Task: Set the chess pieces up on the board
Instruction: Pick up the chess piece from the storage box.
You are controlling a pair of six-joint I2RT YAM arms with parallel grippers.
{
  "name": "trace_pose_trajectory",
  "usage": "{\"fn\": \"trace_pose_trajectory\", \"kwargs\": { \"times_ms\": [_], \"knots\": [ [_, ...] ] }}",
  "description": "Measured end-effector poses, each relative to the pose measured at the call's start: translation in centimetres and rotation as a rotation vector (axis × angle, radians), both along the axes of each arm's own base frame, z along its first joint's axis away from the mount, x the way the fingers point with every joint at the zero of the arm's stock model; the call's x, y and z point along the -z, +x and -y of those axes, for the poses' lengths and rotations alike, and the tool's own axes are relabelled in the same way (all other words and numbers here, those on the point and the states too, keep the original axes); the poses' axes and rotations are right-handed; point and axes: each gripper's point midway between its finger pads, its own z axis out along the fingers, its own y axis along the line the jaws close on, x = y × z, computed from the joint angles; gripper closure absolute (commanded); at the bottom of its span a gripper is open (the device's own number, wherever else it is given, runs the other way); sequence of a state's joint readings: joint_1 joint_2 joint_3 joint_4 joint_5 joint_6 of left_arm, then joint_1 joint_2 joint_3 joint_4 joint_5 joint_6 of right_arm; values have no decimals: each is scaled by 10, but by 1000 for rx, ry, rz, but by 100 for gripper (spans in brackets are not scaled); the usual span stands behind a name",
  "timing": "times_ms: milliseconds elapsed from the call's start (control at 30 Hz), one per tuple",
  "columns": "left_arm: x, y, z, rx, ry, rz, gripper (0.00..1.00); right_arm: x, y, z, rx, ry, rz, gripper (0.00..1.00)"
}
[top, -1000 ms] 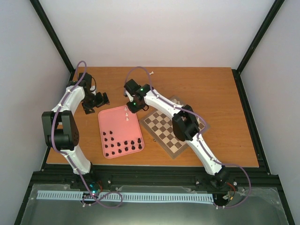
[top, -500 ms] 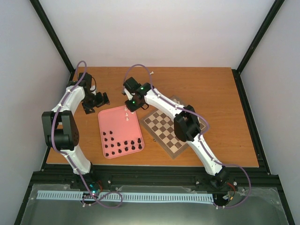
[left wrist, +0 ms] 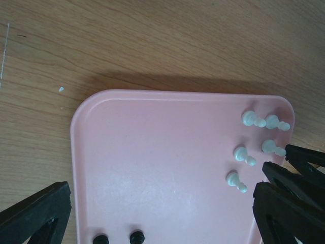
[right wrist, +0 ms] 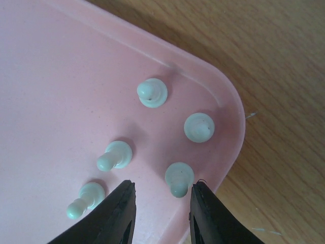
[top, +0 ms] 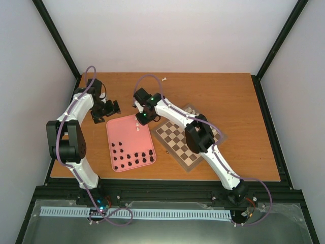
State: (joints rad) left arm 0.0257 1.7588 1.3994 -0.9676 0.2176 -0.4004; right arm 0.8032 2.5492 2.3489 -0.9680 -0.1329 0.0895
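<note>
Right pincer (right wrist: pixel 163 186) hangs part-open, empty, over pink tray (right wrist: pixel 51 76) on orange-brown wooden table (right wrist: pixel 284 76), white walls (top: pixel 172 35) around.

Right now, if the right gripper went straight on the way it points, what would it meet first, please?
Most likely the white pawn between the open fingers of the right gripper, near a corner of the pink tray. Depth is unclear; the tray floor would follow.

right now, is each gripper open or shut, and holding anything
Left gripper: open, holding nothing.
Right gripper: open, a white pawn at its fingertips, not gripped.
</note>
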Motion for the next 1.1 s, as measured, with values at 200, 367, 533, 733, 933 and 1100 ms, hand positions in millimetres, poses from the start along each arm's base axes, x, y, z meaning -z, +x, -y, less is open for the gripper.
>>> {"fn": "trace_pose_trajectory", "kwargs": {
  "times_ms": [200, 367, 533, 733, 933, 1100],
  "knots": [
    [0, 0, 0, 0, -1, 0, 0, 4, -1, -1, -3, 1, -9, 68],
    [0, 0, 0, 0, -1, 0, 0, 4, -2, -1, -4, 2, -12, 68],
    [0, 0, 0, 0, -1, 0, 0, 8, -2, -1, -3, -3, -16, 70],
    [0, 0, 0, 0, -1, 0, 0, 10, -1, -1, 0, -3, -17, 75],
    [0, 0, 0, 0, -2, 0, 0, 7, 2, -3, 5, 5, -7, 82],
    [0, 0, 1, 1, -4, 0, 0, 5, 4, -3, 14, 8, 0, 86]
  ]
}}
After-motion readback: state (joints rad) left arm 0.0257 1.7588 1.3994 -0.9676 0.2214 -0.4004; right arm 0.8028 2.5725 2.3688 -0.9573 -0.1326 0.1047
